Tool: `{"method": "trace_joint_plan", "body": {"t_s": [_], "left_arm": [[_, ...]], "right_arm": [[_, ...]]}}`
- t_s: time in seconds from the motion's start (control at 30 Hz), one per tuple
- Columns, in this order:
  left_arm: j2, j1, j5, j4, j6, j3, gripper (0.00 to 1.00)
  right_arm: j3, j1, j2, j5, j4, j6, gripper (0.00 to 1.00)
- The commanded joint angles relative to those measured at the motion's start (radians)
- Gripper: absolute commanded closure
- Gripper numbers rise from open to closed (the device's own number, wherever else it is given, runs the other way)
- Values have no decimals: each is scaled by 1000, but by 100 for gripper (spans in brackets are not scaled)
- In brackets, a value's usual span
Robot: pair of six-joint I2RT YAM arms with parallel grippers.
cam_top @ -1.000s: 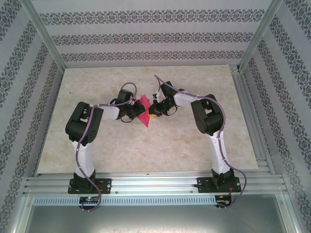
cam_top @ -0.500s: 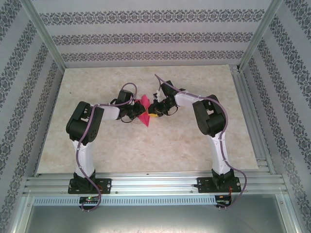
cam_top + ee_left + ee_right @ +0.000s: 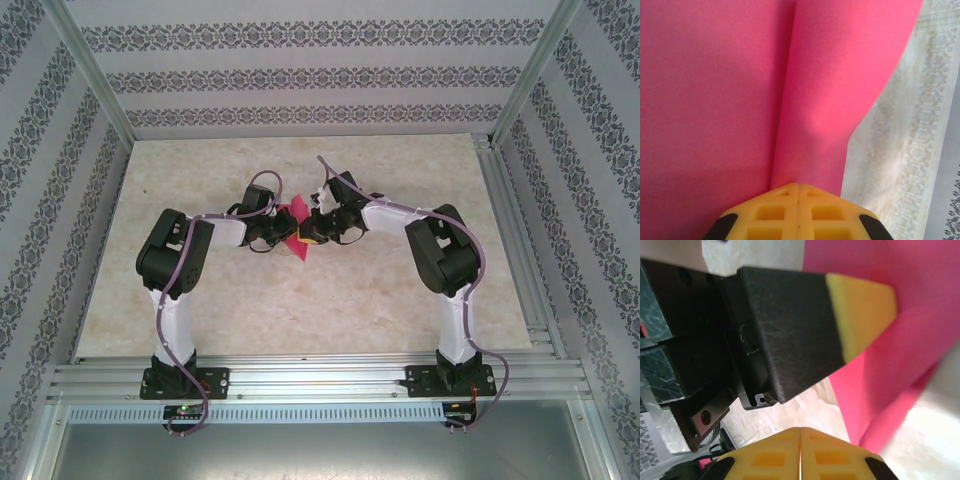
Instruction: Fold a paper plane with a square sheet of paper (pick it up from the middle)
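Where the arms meet at centre frame in the top view, the left gripper [image 3: 798,186] pinches the sheet of paper [image 3: 292,214]; the right gripper [image 3: 800,430], fingers pressed together, sits just beside it. We judge the sheet light, floppy and easily creased: take hold near a fold.

Sheet of paper [image 3: 715,100]: matt magenta paper, smooth, one soft crease.
My left pads [image 3: 770,217]: matt yellow plastic, moulded hollows.
My left finger [image 3: 790,325]: black, matt, finely scuffed.
Table [image 3: 400,290]: smooth marbled beige.
Rails [image 3: 320,375]: brushed bare metal.
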Motion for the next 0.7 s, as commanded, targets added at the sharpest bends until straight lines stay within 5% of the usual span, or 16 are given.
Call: {"method": "trace_joint_plan", "body": {"t_s": [0.0,0.67], "left_arm": [[31,8,-24,-66,28,6,94],[32,10,-8,-82,34,51,90]], "right_arm": [[-22,10,34,34,43,28,92],[-40,7,96,129,-94,-65,92]]}}
